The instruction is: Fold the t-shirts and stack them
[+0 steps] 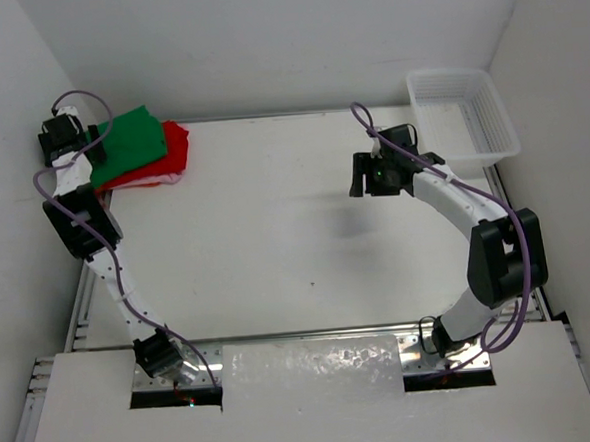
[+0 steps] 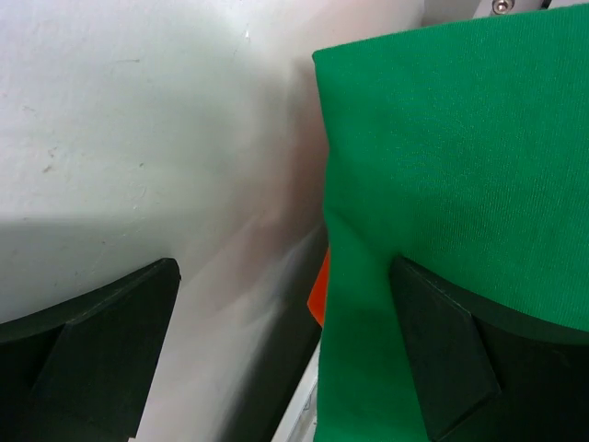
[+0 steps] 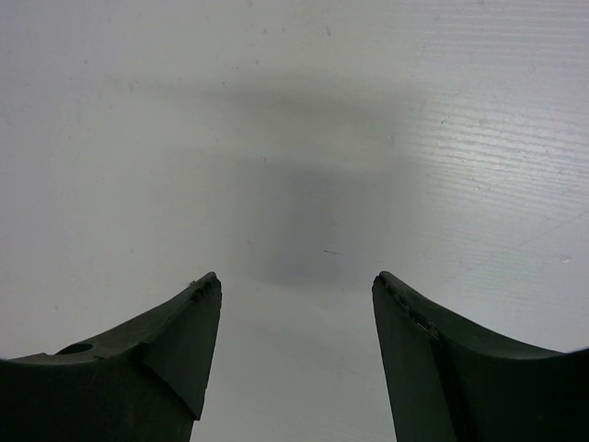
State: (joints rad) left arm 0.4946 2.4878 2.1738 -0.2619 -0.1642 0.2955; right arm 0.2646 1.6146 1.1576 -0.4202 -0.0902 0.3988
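From the top camera, nearest me, both arm bases sit at the bottom edge of the frame; the table (image 1: 276, 242) stretches up and away from them.

The right gripper (image 1: 390, 173) hangs over bare table right of centre; its wrist camera shows the right gripper (image 3: 296, 276) with its fingers spread apart and only white surface between them, so it is released and grasping nothing.

Further up, in the upper left corner, the left gripper (image 1: 98, 141) reaches over the pile of shirts; on its wrist camera the left gripper (image 2: 283, 267) stands wide apart, the green shirt (image 2: 460, 157) lying against the finger on the right of the frame but not clamped; a sliver of orange-red cloth peeks from under the green edge, and I cannot tell which shirt that is.

The green shirt (image 1: 130, 139) lies folded on top of the red shirt (image 1: 169, 154); the red one's long side runs from lower left to upper right; I cannot tell which way either collar points.

In the upper right corner stands the basket (image 1: 504, 118), its long side running up the frame; I see only its mesh walls and floor.
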